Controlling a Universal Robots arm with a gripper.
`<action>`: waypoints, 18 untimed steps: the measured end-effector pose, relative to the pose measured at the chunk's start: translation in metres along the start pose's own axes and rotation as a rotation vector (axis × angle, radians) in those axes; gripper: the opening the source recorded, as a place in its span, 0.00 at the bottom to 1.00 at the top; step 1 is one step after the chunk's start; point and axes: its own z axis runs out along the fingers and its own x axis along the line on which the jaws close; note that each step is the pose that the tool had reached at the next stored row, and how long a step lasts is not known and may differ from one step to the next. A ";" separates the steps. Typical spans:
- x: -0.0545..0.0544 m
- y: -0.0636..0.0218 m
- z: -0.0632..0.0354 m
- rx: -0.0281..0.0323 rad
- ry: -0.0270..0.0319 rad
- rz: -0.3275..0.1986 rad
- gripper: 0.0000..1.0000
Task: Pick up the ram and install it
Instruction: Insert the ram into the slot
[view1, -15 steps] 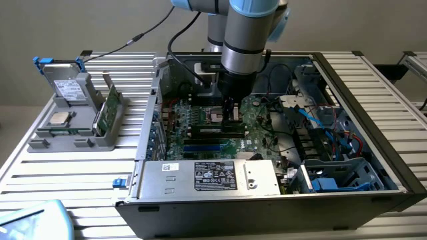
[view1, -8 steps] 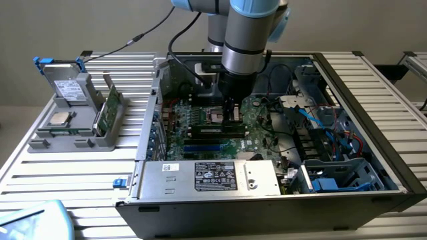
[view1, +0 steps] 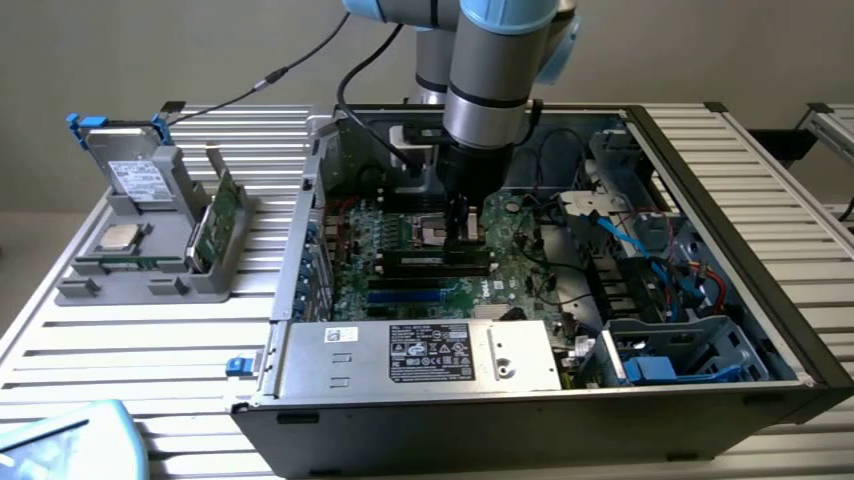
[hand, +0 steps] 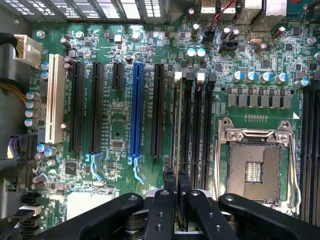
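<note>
One ram (hand: 177, 125), edge-on, pinched in the nearly closed gripper (hand: 176, 181) over the memory slots (hand: 190, 125) beside the processor socket (hand: 257, 170). Step judged: installation; seating calls for square alignment and a straight press.

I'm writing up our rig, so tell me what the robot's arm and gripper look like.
The arm is a silver-grey tube with light blue joint caps and a black wrist, black cables trailing off. The gripper is matte black, with jointed bars dotted with round holes.
</note>
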 end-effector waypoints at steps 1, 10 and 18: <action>0.000 0.0000 0.0001 -0.0008 0.0004 0.000 0.14; 0.000 -0.0009 0.0007 -0.0026 0.0020 0.000 0.14; 0.000 -0.0012 0.0010 -0.0032 0.0027 0.000 0.14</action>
